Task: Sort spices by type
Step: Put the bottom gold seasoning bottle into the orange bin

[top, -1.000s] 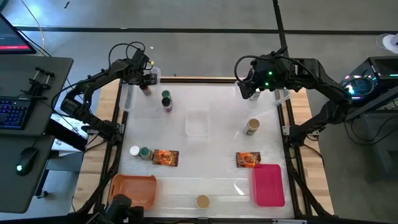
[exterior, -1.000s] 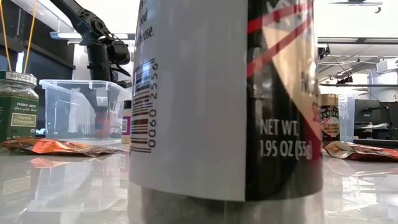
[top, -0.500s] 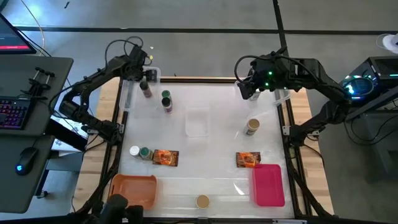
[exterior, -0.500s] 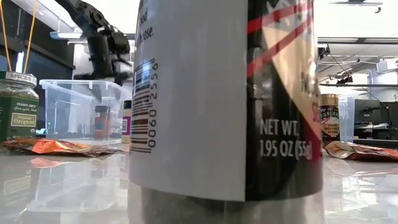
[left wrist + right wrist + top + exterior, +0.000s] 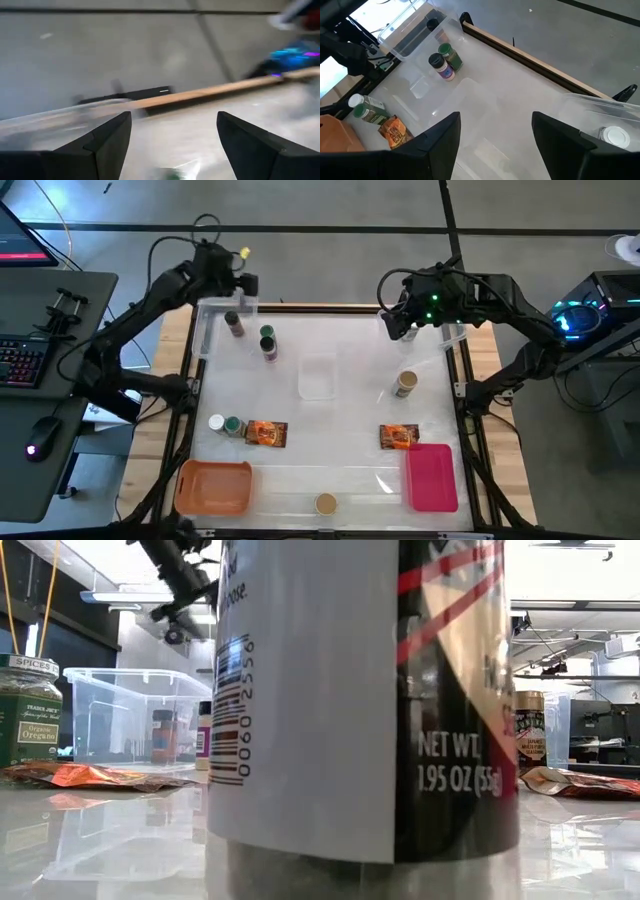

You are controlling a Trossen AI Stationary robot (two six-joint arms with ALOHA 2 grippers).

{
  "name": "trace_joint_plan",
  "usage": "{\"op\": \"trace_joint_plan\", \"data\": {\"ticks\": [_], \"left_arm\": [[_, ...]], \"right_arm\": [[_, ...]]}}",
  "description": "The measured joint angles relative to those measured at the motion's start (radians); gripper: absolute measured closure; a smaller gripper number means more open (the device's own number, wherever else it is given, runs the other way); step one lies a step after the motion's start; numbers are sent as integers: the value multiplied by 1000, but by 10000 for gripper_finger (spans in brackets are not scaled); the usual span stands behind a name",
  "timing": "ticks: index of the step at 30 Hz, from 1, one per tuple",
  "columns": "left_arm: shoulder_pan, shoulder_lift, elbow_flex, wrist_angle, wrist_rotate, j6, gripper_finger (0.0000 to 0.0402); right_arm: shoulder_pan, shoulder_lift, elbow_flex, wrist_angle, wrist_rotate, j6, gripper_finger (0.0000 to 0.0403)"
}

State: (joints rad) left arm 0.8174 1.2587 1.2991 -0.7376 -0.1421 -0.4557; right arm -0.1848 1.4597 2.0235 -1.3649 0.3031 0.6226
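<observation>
The left gripper [image 5: 243, 283] stands at the far left corner of the table, over the far rim of the clear tub [image 5: 206, 330] there. Its fingers [image 5: 107, 142] are spread with nothing between them. A jar with a dark lid [image 5: 234, 324] stands upright inside that tub, just inward of the gripper.

The nearest loose spices are the green-lid jar [image 5: 266, 334] and a second dark-lid jar [image 5: 270, 350]. They stand touching or nearly so, just outside the tub, toward the table's middle. Both are upright, so the long axis of each is vertical; a grip would likely come from above or from the side across the lid. These two lie inward and toward the near edge from the left gripper, and the left arm is plainly the nearer one.

The right gripper [image 5: 397, 322] hangs over the far right corner, its fingers [image 5: 437, 142] spread and empty, above a second tub holding a white-lid jar [image 5: 614, 136]. The tan-lid jar [image 5: 406, 383] stands upright near it, toward the near edge.

Other spices lie well apart from both grippers: a white-lid jar standing with a green-lid one [image 5: 226, 425], two foil packets [image 5: 266, 434] [image 5: 398, 437] and a tan-lid jar [image 5: 326, 503].
</observation>
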Motion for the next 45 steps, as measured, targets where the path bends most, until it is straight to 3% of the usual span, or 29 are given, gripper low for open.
{"op": "trace_joint_plan", "data": {"ticks": [8,13,16,19,21,27,33,36,39,45], "left_arm": [[-472,-12,-7,204,3,30,121],[-762,17,-12,145,13,128,121],[-883,23,-12,101,90,143,121],[-968,28,-12,108,171,144,121],[-1023,28,-12,103,173,167,121],[-1189,90,-5,124,51,433,121],[-1292,254,93,213,15,470,121],[-1337,339,172,191,-6,517,121],[-1367,392,224,173,-7,527,121],[-1417,474,215,171,-1,513,121]], "right_arm": [[0,0,0,20,-14,-29,163],[0,0,0,20,-26,-47,163],[0,0,0,20,-40,-56,163],[-1,-1,0,21,-80,-86,163],[-1,-1,0,23,-103,-108,163],[-1,-1,0,22,-155,-159,163],[10,-5,0,21,-289,-207,163],[58,-20,0,25,-356,-136,163],[141,-36,0,17,-336,-52,163],[305,-42,0,-27,-143,93,163]]}}
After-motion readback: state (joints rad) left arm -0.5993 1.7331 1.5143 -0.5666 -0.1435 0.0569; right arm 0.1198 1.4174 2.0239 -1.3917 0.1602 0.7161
